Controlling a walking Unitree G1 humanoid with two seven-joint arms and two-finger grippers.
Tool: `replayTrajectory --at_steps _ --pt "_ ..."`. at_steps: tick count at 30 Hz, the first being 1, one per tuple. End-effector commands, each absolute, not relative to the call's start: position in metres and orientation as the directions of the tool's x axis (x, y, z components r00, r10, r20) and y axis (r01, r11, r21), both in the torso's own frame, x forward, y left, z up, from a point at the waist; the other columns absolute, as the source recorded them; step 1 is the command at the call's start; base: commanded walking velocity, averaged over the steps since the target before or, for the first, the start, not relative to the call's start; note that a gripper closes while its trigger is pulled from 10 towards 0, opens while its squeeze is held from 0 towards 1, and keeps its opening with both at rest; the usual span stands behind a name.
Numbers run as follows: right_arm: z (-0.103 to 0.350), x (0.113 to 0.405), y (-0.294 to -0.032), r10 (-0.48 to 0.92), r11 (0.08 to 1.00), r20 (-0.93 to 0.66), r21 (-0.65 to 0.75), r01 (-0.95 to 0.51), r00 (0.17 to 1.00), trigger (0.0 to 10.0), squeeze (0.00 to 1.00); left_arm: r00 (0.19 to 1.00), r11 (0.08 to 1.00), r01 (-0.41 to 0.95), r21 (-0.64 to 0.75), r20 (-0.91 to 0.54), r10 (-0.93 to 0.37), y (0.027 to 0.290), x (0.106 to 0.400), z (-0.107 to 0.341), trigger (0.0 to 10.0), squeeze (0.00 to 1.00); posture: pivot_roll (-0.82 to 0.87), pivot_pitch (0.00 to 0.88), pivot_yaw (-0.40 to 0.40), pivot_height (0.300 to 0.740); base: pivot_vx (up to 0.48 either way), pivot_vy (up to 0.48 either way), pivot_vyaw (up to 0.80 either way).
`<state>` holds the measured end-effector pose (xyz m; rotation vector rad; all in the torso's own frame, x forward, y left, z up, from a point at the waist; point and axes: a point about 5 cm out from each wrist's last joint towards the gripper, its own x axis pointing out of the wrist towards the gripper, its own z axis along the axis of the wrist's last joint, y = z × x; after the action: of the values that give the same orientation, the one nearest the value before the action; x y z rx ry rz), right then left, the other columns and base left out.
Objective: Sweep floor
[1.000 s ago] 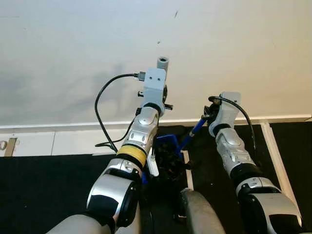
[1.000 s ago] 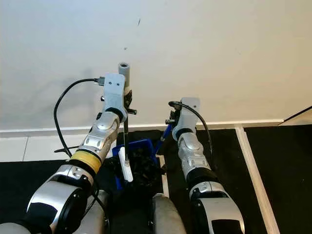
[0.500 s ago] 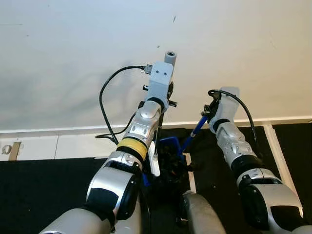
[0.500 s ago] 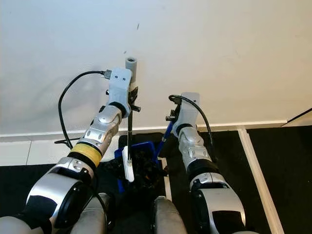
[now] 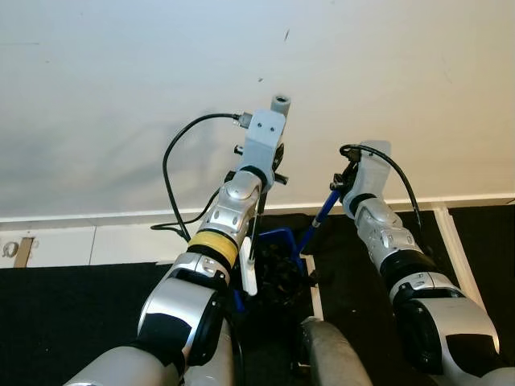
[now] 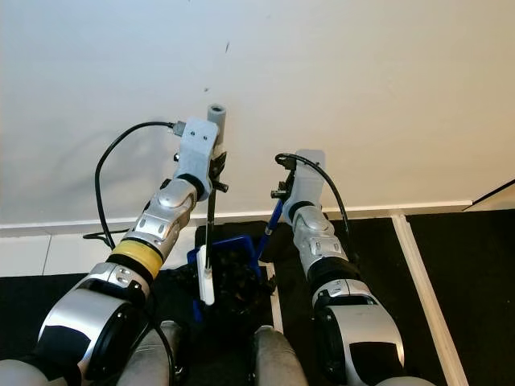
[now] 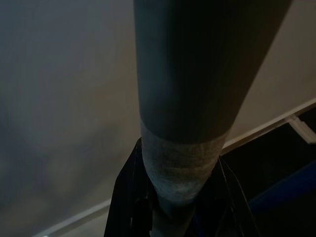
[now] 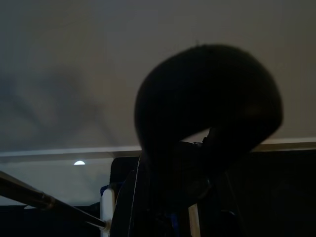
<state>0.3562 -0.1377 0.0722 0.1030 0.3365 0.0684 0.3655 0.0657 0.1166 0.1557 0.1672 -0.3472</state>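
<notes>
My left gripper [image 5: 272,170] is raised in front of the white wall, shut on the broom handle [image 5: 280,104], a grey pole whose top sticks up above the wrist. Below the grip a thin black shaft with a white piece [image 5: 249,279] runs down into the blue dustpan [image 5: 279,244], which sits on the black floor between my arms with dark bristles or debris in it. My right gripper [image 5: 341,185] is shut on the dustpan's blue handle [image 5: 321,214], which slants up to the right. In the left wrist view the grey pole [image 7: 182,123] stands between the black fingers [image 7: 129,202].
The white wall [image 5: 121,96] is close ahead, with a white strip [image 5: 96,237] along its foot. Black flooring [image 5: 72,314] lies below. A white line [image 5: 455,249] crosses the floor on the right. My knees [image 5: 326,354] are at the bottom edge.
The left arm has shifted the broom handle slightly up and to the right, then eased it down a little. The right gripper has kept its hold on the dustpan handle.
</notes>
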Motion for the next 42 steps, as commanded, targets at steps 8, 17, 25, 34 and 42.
replayTrajectory --at_steps 8,17,25,34,42 --pt "0.085 0.364 -0.133 0.103 0.988 -0.312 0.139 -0.062 0.945 10.0 0.0 0.922 0.922 0.361 0.139 -0.199 -0.331 0.066 0.365 0.117 10.0 0.0 0.09 0.056 -0.08 0.74 0.0 0.0 0.0" --pt "0.098 0.371 -0.129 0.107 0.984 -0.295 0.17 -0.058 0.95 10.0 0.0 0.928 0.927 0.353 0.124 -0.17 -0.331 0.063 0.369 0.128 10.0 0.0 0.09 0.049 -0.078 0.74 0.0 0.0 0.0" --pt "0.108 0.375 -0.127 0.11 0.977 -0.277 0.206 -0.052 0.955 10.0 0.0 0.931 0.929 0.352 0.118 -0.142 -0.335 0.063 0.373 0.139 10.0 0.0 0.09 0.045 -0.077 0.74 0.0 0.0 0.0" --pt "0.106 0.374 -0.126 0.107 0.977 -0.281 0.21 -0.048 0.954 10.0 0.0 0.934 0.933 0.348 0.091 -0.124 -0.336 0.059 0.375 0.145 10.0 0.0 0.09 0.031 -0.075 0.74 0.0 0.0 0.0" --pt "0.103 0.371 -0.124 0.115 0.976 -0.283 0.209 -0.056 0.952 10.0 0.0 0.929 0.929 0.359 0.092 -0.129 -0.347 0.059 0.374 0.144 10.0 0.0 0.09 0.028 -0.071 0.74 0.0 0.0 0.0"
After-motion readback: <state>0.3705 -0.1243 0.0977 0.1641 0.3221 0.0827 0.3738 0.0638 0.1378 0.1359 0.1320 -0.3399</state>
